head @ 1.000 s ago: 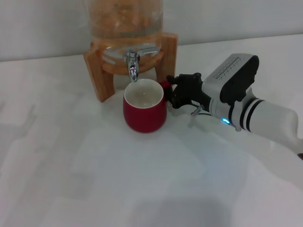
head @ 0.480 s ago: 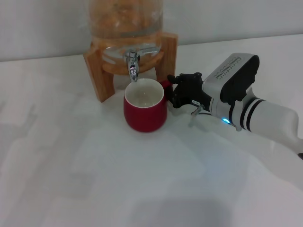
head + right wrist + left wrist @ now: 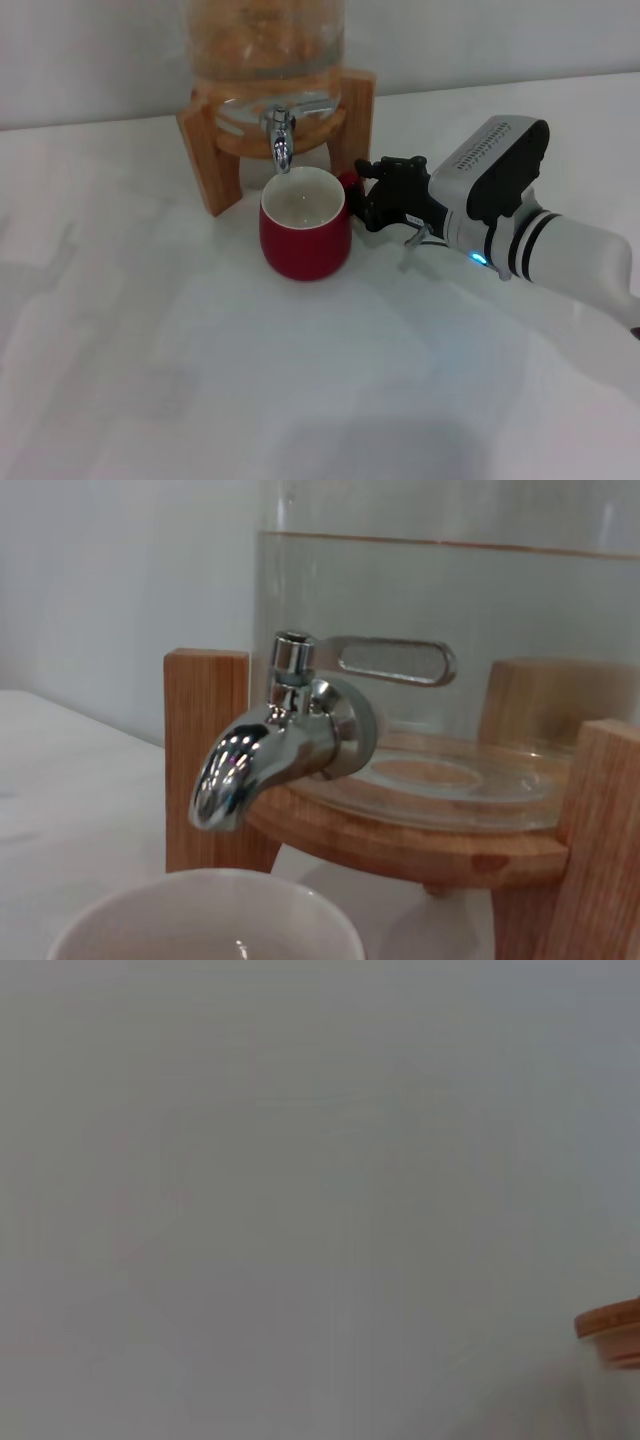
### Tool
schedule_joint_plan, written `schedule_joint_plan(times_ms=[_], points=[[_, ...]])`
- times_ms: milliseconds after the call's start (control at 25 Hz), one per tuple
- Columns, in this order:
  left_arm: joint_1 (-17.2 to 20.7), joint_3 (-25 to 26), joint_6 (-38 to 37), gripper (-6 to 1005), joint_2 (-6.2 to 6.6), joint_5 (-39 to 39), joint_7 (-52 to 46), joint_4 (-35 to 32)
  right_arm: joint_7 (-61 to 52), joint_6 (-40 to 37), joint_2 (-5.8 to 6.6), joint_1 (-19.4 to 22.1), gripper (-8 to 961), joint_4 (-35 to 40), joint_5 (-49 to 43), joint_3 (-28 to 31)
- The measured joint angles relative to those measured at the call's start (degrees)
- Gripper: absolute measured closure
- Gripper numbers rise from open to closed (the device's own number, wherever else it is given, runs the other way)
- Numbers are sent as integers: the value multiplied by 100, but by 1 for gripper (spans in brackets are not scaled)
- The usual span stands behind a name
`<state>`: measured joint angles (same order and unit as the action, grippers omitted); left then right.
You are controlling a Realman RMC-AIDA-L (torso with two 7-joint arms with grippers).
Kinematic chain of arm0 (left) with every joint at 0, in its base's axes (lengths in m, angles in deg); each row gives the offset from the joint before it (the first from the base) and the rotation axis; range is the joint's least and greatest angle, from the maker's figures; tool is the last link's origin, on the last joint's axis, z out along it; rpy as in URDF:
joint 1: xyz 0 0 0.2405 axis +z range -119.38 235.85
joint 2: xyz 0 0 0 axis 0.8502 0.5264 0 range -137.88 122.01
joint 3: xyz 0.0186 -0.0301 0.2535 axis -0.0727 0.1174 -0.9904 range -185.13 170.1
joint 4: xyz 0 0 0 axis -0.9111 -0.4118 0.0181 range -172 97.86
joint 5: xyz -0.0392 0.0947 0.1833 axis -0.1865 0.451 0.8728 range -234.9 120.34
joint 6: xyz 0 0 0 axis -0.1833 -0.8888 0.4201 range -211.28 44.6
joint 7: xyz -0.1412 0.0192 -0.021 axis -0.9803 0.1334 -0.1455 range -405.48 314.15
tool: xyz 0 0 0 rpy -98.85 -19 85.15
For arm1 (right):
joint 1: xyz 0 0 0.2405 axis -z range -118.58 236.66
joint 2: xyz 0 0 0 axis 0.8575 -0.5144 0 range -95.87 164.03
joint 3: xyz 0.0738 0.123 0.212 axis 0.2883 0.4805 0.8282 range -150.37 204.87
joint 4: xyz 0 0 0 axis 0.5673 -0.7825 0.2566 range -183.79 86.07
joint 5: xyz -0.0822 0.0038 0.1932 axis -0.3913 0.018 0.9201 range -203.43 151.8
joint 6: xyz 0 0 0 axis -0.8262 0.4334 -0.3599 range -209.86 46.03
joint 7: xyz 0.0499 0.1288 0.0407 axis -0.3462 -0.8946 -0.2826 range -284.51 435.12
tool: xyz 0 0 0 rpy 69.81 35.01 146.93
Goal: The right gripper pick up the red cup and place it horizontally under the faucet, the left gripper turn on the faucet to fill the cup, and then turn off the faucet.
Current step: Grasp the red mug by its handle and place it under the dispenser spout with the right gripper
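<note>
- Red cup (image 3: 305,237) upright on white table (image 3: 200,380), rim directly below spout of faucet (image 3: 279,138); white inside looks empty, no water running.
- In right wrist view: cup rim (image 3: 205,920) just under chrome spout (image 3: 270,750), lever handle lying flat along glass jar (image 3: 450,630), so prob. shut.
- Jar sitting on wooden stand (image 3: 205,150), just behind cup.
- Right gripper (image 3: 372,195) at cup's handle side, black fingers right at small red loop; looks clamped on handle, but contact partly hidden, can't say for sure.
- Left gripper not visible in head view; its wrist cam shows blank wall w/ only a sliver of wood at one edge.
- Step in hand, by judgement: placing phase about finished, cup seated under spout.
- Next move calls for: right fingers spread and back off w/o nudging cup; then left gripper in to faucet lever, turn to start flow.
- Risk: cup shifted off spout line during release.
</note>
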<state>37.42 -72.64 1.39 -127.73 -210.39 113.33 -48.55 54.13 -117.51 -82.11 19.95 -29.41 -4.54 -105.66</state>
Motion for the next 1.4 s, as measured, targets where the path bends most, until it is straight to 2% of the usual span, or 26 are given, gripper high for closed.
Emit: schedule_joint_plan(times_ms=[1400], points=[[2, 0, -32, 153, 7, 0, 0, -12, 0, -107, 22, 223, 621, 39, -29, 29]])
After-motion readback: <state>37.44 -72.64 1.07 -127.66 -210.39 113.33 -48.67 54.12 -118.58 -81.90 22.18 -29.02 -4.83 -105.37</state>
